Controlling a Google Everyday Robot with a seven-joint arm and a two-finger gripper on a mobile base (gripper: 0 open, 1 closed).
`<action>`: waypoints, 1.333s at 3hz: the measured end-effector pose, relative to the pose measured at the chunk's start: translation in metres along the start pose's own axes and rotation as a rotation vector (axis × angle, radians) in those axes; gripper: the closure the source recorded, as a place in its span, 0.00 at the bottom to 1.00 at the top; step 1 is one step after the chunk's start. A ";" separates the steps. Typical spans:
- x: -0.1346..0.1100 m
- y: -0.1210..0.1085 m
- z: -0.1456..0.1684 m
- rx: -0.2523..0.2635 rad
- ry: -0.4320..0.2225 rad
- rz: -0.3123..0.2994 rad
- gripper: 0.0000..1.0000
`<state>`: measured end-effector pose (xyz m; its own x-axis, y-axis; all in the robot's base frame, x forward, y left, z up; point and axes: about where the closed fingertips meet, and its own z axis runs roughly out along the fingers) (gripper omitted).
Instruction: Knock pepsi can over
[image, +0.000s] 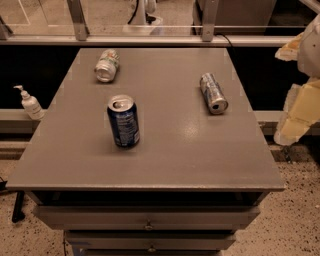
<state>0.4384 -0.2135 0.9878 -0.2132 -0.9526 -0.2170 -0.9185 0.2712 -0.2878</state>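
The pepsi can (123, 121) is dark blue with white lettering and a silver top. It stands upright on the grey table (165, 160), left of the middle. My gripper (299, 107) shows as a pale cream shape at the right edge of the camera view. It is beyond the table's right side and far from the can, touching nothing.
A pale silver-green can (106, 65) lies on its side at the back left of the table. A silver-and-blue can (213, 93) lies on its side at the right. A white pump bottle (30, 104) stands on a ledge left of the table. Drawers (148, 220) sit under the front edge.
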 end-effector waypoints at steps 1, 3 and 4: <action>0.000 0.000 0.000 0.000 0.000 0.000 0.00; -0.063 0.017 0.066 -0.087 -0.295 0.046 0.00; -0.126 0.025 0.100 -0.124 -0.532 0.050 0.00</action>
<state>0.4757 -0.0728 0.9147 -0.0893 -0.7287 -0.6790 -0.9508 0.2654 -0.1597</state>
